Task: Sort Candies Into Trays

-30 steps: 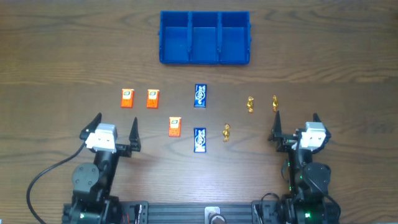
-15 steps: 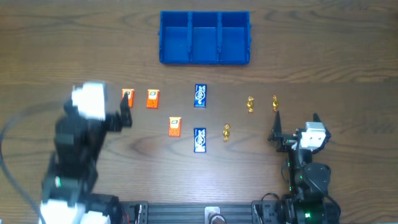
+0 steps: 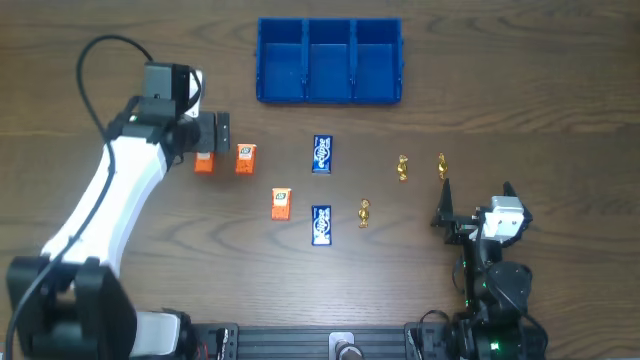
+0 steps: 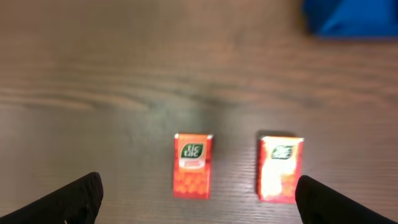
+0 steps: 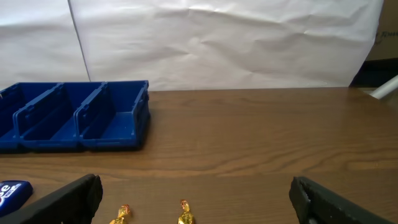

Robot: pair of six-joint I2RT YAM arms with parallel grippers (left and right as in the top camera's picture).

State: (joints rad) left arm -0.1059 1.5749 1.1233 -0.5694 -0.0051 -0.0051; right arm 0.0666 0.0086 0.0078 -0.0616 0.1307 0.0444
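Left jaws swung out, now spread wide above the leftmost orange box (image 4: 193, 165).

Wooden table (image 5: 261, 143) before a white paper backdrop (image 5: 224, 43)

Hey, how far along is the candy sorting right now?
Done: nothing, the blue tray is empty. In hand: the left gripper hovers open above the leftmost orange box. Left: all three orange boxes, two blue candies and three gold candies lie on the table.

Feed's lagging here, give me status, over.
Left gripper open over leftmost orange box. Right gripper open, near gold candies. Tray empty. Second orange box close alongside.
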